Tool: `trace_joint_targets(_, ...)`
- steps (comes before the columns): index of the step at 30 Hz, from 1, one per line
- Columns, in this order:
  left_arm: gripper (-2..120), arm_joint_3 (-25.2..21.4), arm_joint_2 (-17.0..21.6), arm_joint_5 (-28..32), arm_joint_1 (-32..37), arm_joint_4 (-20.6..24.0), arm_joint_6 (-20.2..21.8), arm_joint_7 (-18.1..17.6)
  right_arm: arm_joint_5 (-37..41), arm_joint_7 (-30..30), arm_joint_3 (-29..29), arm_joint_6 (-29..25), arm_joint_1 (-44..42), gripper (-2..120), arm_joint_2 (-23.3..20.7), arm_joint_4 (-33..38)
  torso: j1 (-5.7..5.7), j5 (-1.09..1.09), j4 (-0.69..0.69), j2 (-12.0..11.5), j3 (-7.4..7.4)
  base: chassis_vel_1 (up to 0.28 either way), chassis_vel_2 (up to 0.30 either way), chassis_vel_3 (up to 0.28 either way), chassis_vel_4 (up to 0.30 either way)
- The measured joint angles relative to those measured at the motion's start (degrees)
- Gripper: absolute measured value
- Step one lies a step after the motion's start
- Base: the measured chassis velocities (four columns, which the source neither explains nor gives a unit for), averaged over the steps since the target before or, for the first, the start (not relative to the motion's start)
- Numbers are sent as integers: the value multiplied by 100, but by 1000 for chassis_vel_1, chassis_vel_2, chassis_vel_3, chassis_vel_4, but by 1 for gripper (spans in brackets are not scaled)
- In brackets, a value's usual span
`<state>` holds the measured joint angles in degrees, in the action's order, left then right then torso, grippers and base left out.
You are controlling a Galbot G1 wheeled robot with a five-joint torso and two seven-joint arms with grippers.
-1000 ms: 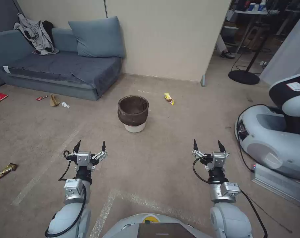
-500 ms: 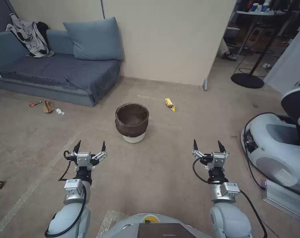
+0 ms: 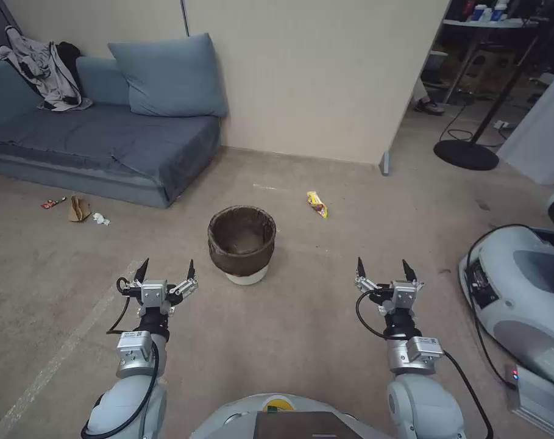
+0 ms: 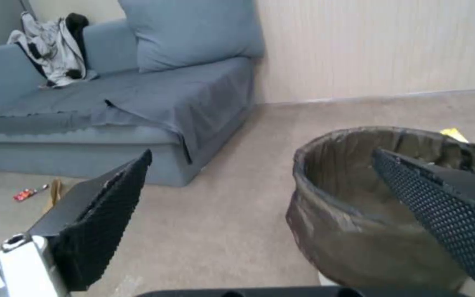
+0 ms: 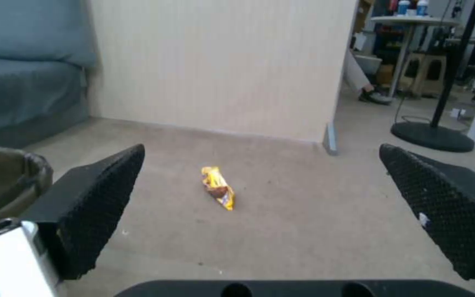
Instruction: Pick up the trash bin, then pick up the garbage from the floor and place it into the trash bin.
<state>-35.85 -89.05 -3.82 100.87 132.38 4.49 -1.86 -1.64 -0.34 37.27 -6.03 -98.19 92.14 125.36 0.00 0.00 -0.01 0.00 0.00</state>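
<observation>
Both claws hang released over bare beige carpet, the left gripper and right gripper flanking the round, brown-lined trash bin, with a crinkled yellow snack wrapper beyond, near the wall.

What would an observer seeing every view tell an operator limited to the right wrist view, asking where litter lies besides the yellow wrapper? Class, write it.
Observer: A red wrapper, tan paper bag and white tissue wad lie before the sofa, on the robot's left.
Operator: Anything in the trash bin?
Observer: Its visible inside looks empty.
Operator: Is the left end effector touching it?
Observer: No, it hovers open, short of the bin.
</observation>
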Motion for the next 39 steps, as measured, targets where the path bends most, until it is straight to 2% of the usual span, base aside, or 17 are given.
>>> trace_joint_targets(25, 100, 23, -11, -15, -41, -10, 28, 2, 7, -4, -21, -31, 27, 100, 0, -41, 0, 0, 0, 0, 0, -153, 147, 144, -153)
trace_joint_targets(29, 100, 27, -6, -3, -59, -23, 47, 2, 51, 7, -30, -119, 55, 100, 0, -72, 0, 0, 3, 0, 1, -98, 108, 124, -130)
trace_joint_targets(33, 100, 25, 33, 58, -92, -36, 131, 19, 84, 29, -29, -141, 58, 100, 0, -89, 0, 0, 1, 0, 1, -38, 29, 26, -35)
trace_joint_targets(39, 100, -51, 191, 264, -362, -75, 547, 183, 112, 72, -27, -143, 59, 100, 0, -91, -1, 0, 1, 0, -1, 0, 0, 0, 0)
